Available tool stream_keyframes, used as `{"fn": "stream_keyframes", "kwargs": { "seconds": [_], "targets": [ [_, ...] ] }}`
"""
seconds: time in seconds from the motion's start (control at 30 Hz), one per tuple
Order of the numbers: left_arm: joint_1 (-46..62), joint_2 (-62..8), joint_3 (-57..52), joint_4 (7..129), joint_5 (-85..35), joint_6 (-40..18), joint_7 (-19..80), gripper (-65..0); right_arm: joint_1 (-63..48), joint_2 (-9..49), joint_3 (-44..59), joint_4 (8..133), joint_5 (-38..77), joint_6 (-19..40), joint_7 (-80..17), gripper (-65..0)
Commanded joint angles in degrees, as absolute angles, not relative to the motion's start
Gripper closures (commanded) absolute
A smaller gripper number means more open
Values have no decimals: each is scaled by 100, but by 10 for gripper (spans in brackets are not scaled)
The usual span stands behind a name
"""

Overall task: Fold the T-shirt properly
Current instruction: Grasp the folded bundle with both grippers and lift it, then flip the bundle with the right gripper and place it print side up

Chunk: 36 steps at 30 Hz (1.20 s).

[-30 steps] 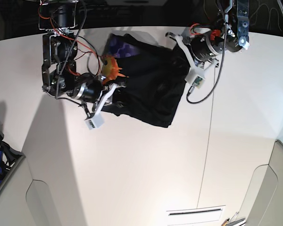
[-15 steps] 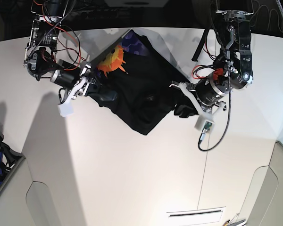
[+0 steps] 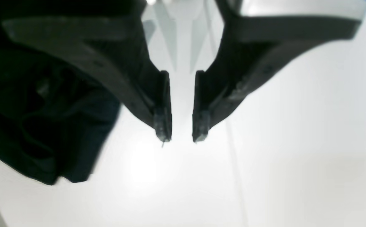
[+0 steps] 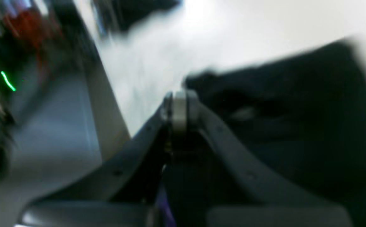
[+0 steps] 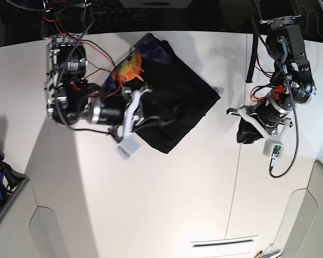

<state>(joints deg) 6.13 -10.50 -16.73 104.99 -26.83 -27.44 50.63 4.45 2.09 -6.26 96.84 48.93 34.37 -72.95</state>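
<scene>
2 arms worked over the white counter [image 5: 167, 204], and the T-shirt [image 5: 172, 105] lay folded into a compact, nearly flat shape in the upper middle of the base view. Its orange-yellow and purple-blue print [image 5: 130, 69] showed at the upper left edge of the cloth.

The right gripper [image 4: 178, 107], at the left of the base view, had its jaws pressed together; the blurred right wrist view put black cloth right behind the tips, but it appeared empty, moving above the T-shirt, though the blur left that short of certain.

The left gripper [image 3: 181, 135], at the right of the base view, hovered over bare counter with its jaws a little apart and nothing between them. In the left wrist view dark fabric sat at the lower left, beside the jaws but clear of them.

The main risk was a 1-sided pull: if only 1 edge were held, dragging would likely bunch or twist the cloth instead of flattening it. A thin pinch could also slip free, and the left gripper could close on several layers if it reached into the folded T-shirt.
</scene>
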Motion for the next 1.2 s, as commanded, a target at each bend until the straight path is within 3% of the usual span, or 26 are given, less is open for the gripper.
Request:
{"fn": "stream_keyframes", "kwargs": {
  "seconds": [0.0,0.17,0.37,0.7,0.97,1.17],
  "targets": [
    [532,-1151,-1754,10617,-2757,-2762,4963,-131,523,217,-923,9732,4783,3474,-7201,0],
    [596,-1253,-1883,10617,-2755,-2759,5009,-131,519,399,-2112,9504,3417,3321,-6713,0],
    [784,-1256,-1883,10615,-2757,-2759,5039,-131,521,572,-2106,8962,2200,2495,-5979,0],
    [829,-1253,-1883,10615,-2897,-2762,5037,-131,521,569,-353,8444,1669,1380,-5655,0],
    [832,-1253,-1883,10615,-2952,-2762,5041,-131,519,792,1420,8444,1682,1391,-5704,0],
    [827,-1256,-1883,10615,-3109,-2766,5039,-131,523,1271,1918,8473,2023,1389,-5699,0]
  ]
}}
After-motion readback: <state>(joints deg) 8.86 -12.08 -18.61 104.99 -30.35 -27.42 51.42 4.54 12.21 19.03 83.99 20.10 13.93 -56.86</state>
